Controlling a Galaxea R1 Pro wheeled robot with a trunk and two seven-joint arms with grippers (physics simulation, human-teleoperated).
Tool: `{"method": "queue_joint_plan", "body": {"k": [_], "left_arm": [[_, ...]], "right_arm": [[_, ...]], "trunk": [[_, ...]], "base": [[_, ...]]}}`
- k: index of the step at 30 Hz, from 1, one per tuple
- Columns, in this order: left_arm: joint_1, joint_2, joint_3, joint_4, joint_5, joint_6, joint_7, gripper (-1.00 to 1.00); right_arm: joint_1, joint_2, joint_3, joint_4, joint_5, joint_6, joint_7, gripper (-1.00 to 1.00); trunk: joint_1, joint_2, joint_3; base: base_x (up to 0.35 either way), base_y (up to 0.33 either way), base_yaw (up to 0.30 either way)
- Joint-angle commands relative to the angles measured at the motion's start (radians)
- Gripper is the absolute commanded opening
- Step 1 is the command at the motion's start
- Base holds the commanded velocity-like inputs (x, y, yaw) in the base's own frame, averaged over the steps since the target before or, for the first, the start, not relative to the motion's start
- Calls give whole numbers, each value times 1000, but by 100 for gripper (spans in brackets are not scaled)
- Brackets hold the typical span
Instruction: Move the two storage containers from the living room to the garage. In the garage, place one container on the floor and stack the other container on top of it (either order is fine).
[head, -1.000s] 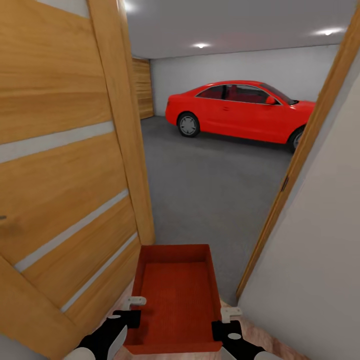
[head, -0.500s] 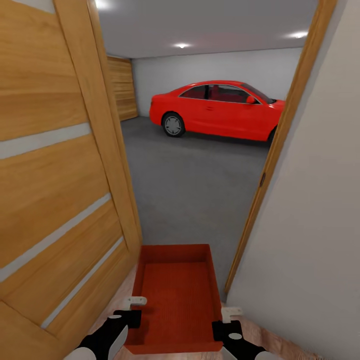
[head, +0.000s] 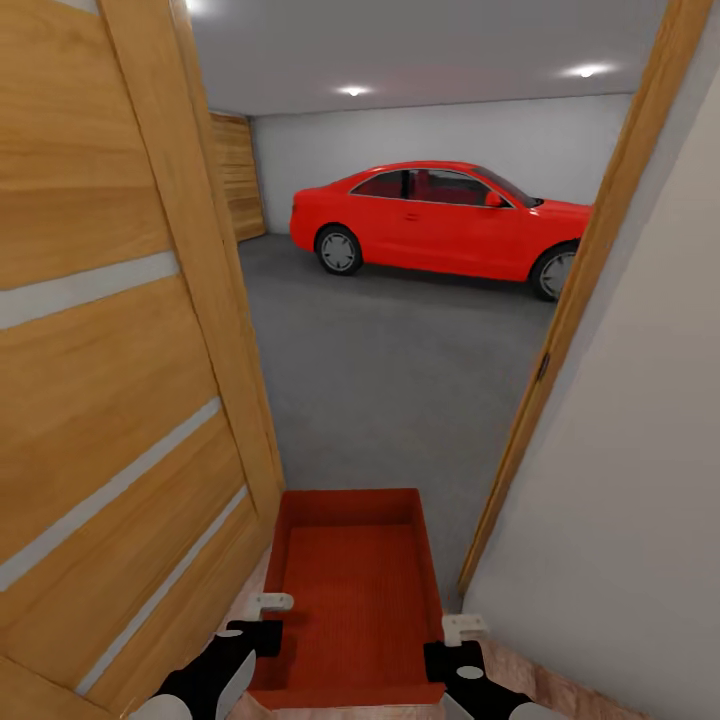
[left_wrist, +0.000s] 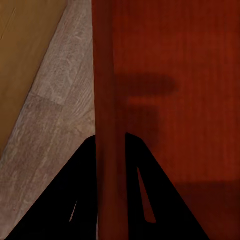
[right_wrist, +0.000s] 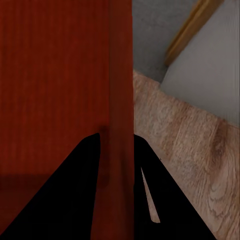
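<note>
The garage (head: 420, 120) fills the upper middle of the head view, seen through an open doorway: pale grey-white walls, ceiling lights, and a dark grey floor (head: 400, 390) running from the middle of the frame back to the far wall. A red car (head: 440, 220) stands on that floor in the upper centre, side-on, near the back wall. A wall of brown horizontal planks (head: 238, 175) shows at the upper left of the opening. The open wooden door (head: 110, 380), orange-brown with pale stripes, takes up the whole left of the frame, and a plain light wall (head: 640, 480) with a wooden door frame (head: 570, 330) takes up the right.

At the lower centre sits one storage container (head: 350, 600), red-orange, open-topped and empty, held level between the two arms just short of the threshold, above a strip of light wood-plank flooring (head: 520, 670).

The left pincer (head: 268, 615) is at the container's left wall at the bottom left of centre; in the left wrist view its dark fingers (left_wrist: 75, 200) sit on either side of the red wall (left_wrist: 110, 125), pinching it. The right pincer (head: 458, 640) is at the right wall; in the right wrist view its fingers (right_wrist: 75, 195) likewise straddle and pinch that wall (right_wrist: 120, 100), with wood planks and the door frame beyond.
</note>
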Motion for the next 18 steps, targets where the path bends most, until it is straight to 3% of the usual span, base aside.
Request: {"method": "queue_joint_plan", "body": {"k": [1,14,18], "left_arm": [[0,16,-6,2,-3,7,8,-100],[1,16,-7,2,-3,5,8,-100],[1,16,-7,2,-4,5,8,-100]], "right_arm": [[-1,-31,4,1,-2,-21,-6,-100],[-1,-31,4,1,-2,-22,-6,-100],[-1,-31,2,1,-2,-23,-7,-100]], "trunk": [[0,-1,-1],[0,-1,-1],[0,-1,-1]], "base": [[201,263,0],[201,260,-4],[83,88,-215]]}}
